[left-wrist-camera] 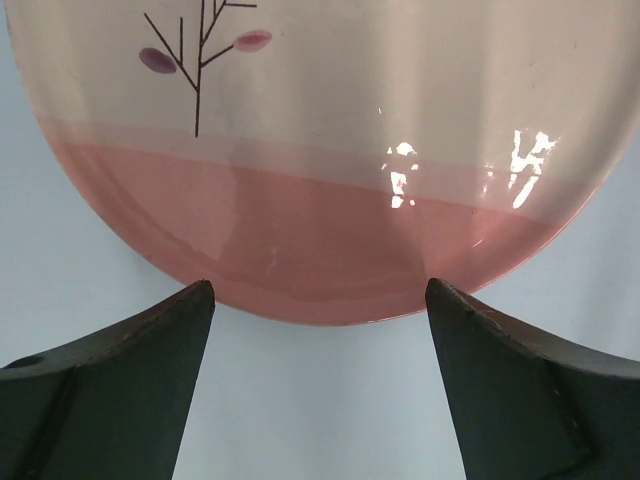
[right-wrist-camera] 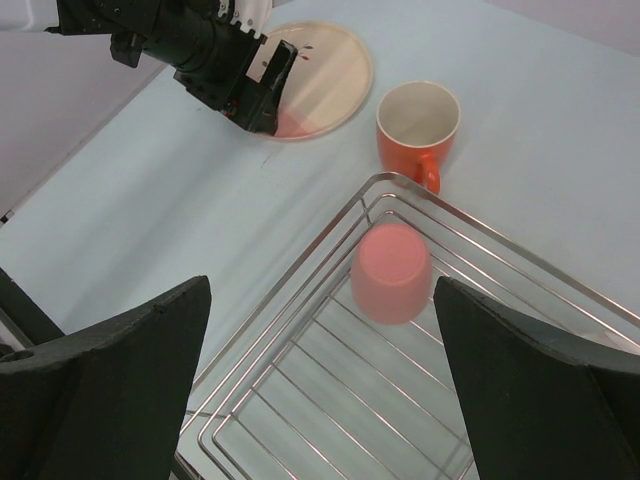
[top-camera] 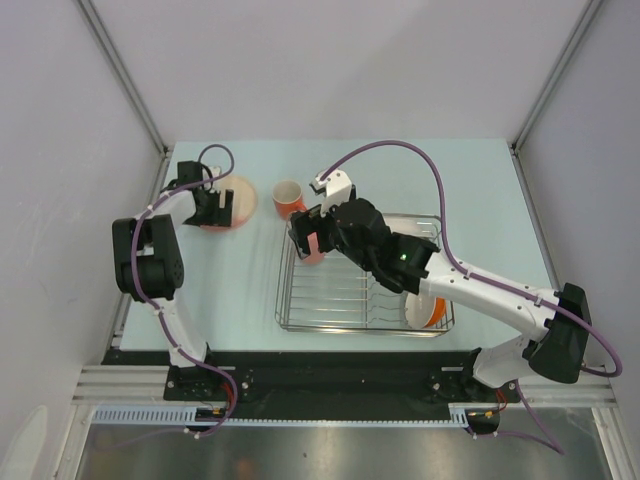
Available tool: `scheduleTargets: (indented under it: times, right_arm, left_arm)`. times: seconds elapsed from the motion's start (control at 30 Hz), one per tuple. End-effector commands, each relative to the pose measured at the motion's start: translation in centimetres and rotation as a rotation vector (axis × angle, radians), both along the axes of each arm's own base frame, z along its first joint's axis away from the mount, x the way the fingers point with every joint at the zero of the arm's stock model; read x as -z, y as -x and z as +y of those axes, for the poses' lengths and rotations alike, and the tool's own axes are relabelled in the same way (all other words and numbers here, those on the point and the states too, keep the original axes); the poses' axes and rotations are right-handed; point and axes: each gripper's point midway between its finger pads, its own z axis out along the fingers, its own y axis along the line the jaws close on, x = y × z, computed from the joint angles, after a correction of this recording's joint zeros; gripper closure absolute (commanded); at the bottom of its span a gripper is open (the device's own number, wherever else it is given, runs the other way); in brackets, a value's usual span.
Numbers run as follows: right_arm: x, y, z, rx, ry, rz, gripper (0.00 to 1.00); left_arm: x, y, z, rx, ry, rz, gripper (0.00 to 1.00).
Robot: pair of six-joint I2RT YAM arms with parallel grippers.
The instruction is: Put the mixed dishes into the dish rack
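Your open left gripper [left-wrist-camera: 318, 286] faces the leaf-motif plate's [left-wrist-camera: 330, 150] rim, so advance and pinch it; your right gripper [right-wrist-camera: 320, 286] hangs open over the pink cup [right-wrist-camera: 390, 272] in the dish rack [top-camera: 350, 326].

Open bench [top-camera: 225, 290] lies between the plate [top-camera: 243, 197] at the far left and the dish rack [top-camera: 350, 327], a free lane down to the near edge. The orange mug [right-wrist-camera: 417, 125] stands just outside the rack's far left corner and the pink cup [right-wrist-camera: 390, 272] just inside it, crowding that corner. The right arm [top-camera: 470, 285] stretches over the rack's right side, while its near left wires are bare.
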Motion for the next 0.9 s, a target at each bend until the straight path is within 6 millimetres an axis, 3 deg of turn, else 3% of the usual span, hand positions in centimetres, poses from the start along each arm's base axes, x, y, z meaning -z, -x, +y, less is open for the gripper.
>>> scheduleTargets:
  times: [0.0, 0.23, 0.57, 0.87]
  right_arm:
    - [-2.2, -0.3, -0.1, 0.024, -0.049, -0.023, 0.00]
    - [-1.8, -0.3, -0.2, 0.031, -0.038, -0.015, 0.00]
    - [-1.3, -0.4, -0.4, 0.037, -0.027, -0.003, 0.00]
    - [-1.4, -0.7, -0.7, 0.042, -0.042, 0.005, 0.00]
  left_arm:
    - [0.8, 1.0, 0.4, 0.034, -0.026, 0.041, 0.08]
    - [0.9, 0.9, 0.0, 0.055, -0.041, 0.059, 0.08]
    - [-0.3, -2.1, 0.4, -0.007, -0.040, 0.008, 0.09]
    - [0.8, -0.6, 0.9, 0.023, -0.108, 0.066, 0.14]
